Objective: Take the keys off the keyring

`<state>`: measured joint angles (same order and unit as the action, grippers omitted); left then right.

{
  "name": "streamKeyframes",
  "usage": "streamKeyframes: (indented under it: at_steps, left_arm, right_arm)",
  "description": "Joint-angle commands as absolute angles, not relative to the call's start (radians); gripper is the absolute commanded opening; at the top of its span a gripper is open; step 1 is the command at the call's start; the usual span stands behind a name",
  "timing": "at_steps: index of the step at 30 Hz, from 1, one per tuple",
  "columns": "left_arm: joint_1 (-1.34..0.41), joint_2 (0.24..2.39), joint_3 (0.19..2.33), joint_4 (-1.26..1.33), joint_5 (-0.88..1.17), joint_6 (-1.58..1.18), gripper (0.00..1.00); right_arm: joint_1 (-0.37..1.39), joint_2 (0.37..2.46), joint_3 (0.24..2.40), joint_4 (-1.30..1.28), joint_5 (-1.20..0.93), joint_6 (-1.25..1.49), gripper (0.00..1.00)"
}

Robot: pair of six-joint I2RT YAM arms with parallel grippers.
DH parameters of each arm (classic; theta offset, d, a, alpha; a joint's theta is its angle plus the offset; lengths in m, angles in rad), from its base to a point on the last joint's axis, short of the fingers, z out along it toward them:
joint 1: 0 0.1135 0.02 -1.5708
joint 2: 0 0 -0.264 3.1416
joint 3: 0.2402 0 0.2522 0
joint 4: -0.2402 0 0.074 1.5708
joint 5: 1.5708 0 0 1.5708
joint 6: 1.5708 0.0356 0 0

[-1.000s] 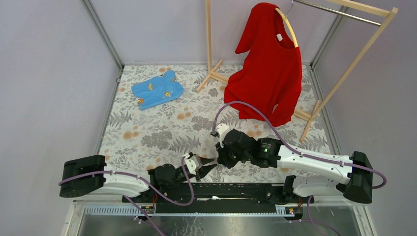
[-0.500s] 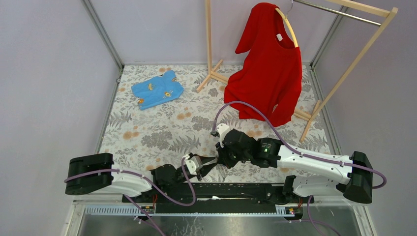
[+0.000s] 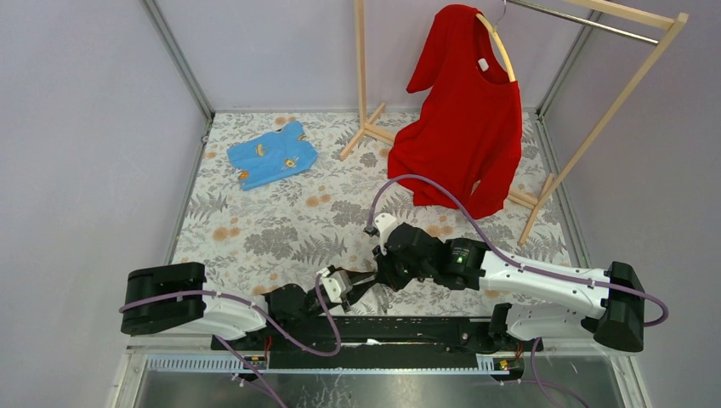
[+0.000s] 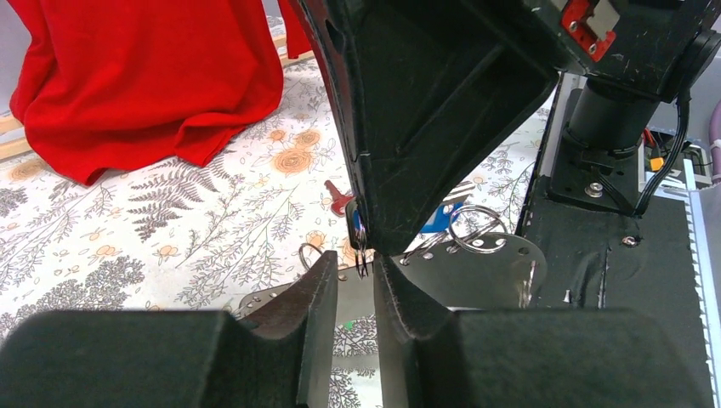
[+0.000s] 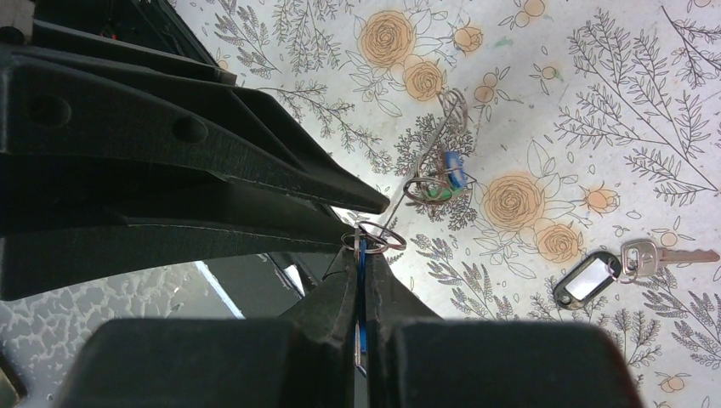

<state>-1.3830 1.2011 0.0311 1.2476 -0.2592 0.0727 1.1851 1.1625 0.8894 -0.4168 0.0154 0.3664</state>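
Observation:
My right gripper is shut on a blue-headed key that hangs on a thin wire keyring. It holds them well above the flowered cloth, near the table's front edge. My left gripper is open with a narrow gap, and the ring hangs down between its fingertips without being clamped. More keys lie loose on the cloth: a blue-tagged bunch on rings, a dark-tagged key joined to a silver one, and a red-headed key.
A thin metal plate with rings on it lies under the grippers, beside the black arm base. A red shirt hangs on a wooden rack at the back right. A small blue shirt lies back left.
My left arm has shifted slightly right, and its gripper has narrowed slightly beside the right gripper's tip. The right arm has held still with the key.

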Motion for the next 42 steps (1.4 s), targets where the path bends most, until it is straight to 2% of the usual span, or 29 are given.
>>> streamKeyframes:
  at_steps: [1,3,8,9,17,28,36,42]
  left_arm:
    - [-1.388,1.213,0.056,1.336,-0.257,0.083,0.24]
    - [-1.388,1.221,0.060,1.337,-0.251,0.085,0.20]
    - [-1.388,1.244,0.067,1.348,-0.261,0.088,0.00]
    - [-1.388,1.247,0.067,1.355,-0.264,0.091,0.00]
    - [-1.388,1.255,0.052,1.371,-0.287,0.113,0.00]
    - [-1.399,1.253,0.046,1.409,-0.344,0.142,0.00]
    - [-1.401,1.283,0.038,1.467,-0.308,0.121,0.00]
    - [-1.401,1.297,0.039,1.464,-0.309,0.107,0.22]
  right_arm:
    - [1.191,1.144,0.918,-0.382,0.010,0.385,0.00]
    - [1.190,1.145,0.919,-0.380,0.011,0.385,0.00]
    - [1.190,1.146,0.917,-0.380,0.010,0.388,0.00]
    - [1.190,1.145,0.916,-0.382,0.014,0.390,0.00]
    - [1.146,1.114,0.896,-0.473,0.143,0.470,0.00]
    - [1.085,1.125,0.840,-0.505,0.118,0.518,0.00]
    - [1.083,1.148,0.899,-0.496,0.116,0.446,0.00]
    - [1.095,1.142,0.913,-0.449,0.073,0.378,0.00]
